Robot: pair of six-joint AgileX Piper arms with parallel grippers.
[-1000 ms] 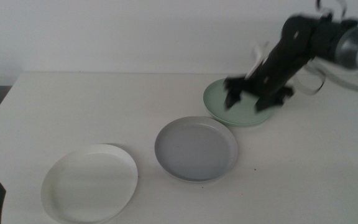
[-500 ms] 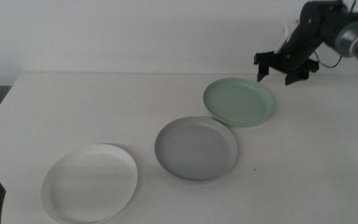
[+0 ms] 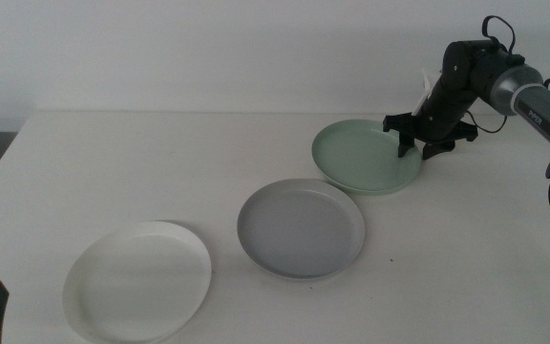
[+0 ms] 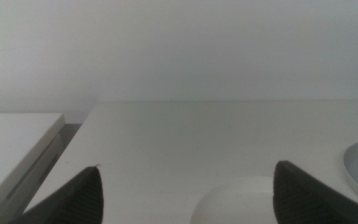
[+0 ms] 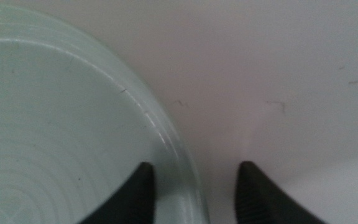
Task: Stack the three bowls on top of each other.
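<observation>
The right gripper (image 3: 416,145) was open, with one jaw on each side of the far right rim of the green bowl (image 3: 363,155), so the grab was just starting, and I think it next needed to squeeze and lift. All three bowls were empty and none was stacked: the grey bowl (image 3: 300,227) sat in the middle and the white bowl (image 3: 137,279) near the front left. The left gripper (image 4: 185,193) waited open by the white one.
</observation>
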